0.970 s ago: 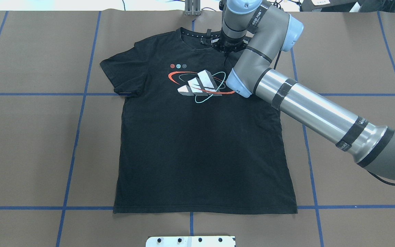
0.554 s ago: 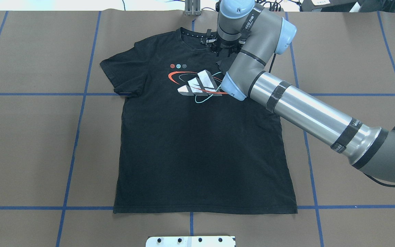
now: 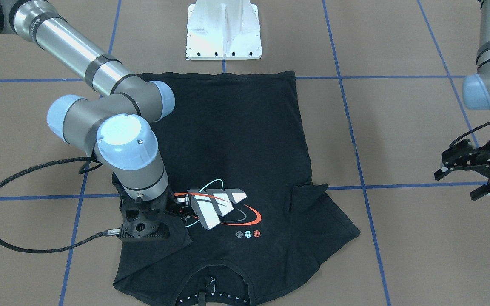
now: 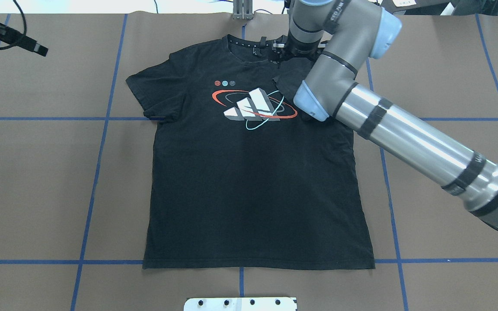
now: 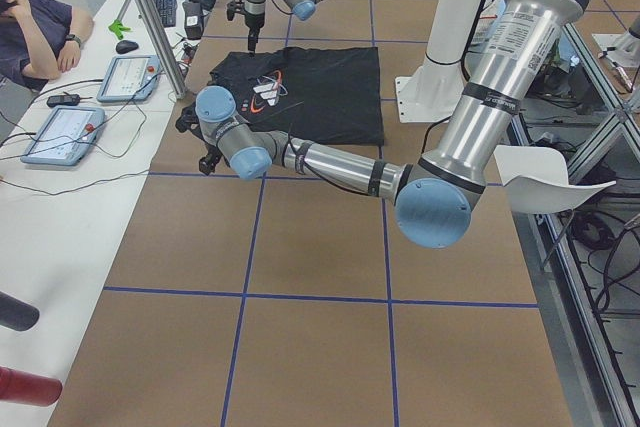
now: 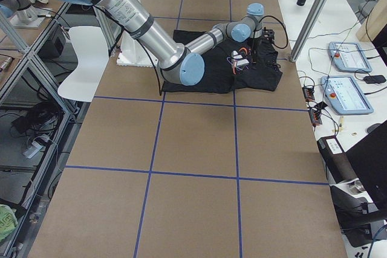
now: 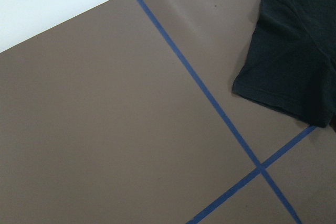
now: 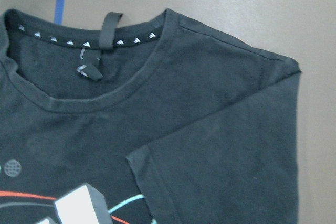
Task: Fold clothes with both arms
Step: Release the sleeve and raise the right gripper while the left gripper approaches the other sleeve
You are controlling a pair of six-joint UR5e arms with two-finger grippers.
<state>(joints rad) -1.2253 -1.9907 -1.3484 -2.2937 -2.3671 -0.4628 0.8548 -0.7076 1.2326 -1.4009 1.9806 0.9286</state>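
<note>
One black T-shirt (image 4: 249, 181) lies front up on the brown surface (image 4: 37, 172). Its hem is just beside the white pedestal (image 3: 223, 29) and its collar (image 8: 105, 40) is at the end farthest from the pedestal. The print (image 4: 253, 106) of grey-white blocks with red and teal rings faces up on the chest.

The right sleeve (image 8: 226, 150), on the robot's right, is folded inward over the chest, with its hem edge lying next to the print. The left sleeve (image 4: 154, 93) is spread out flat on the surface.

The right arm (image 4: 404, 134) reaches from the pedestal's side across the shirt. The right pincer (image 3: 149, 221) hangs over the folded sleeve by the shoulder, at the shirt's end away from the pedestal. It is black against black cloth, so I cannot tell whether it stands wide or narrow, or whether it touches the fabric.

The left pincer (image 3: 461, 185) is well apart from the pedestal on the robot's left, off the shirt and above bare surface. Its fingers are spread wide with nothing between them. The left wrist view shows the tip of the flat sleeve beside two crossing blue tape lines (image 7: 210, 98).
</note>
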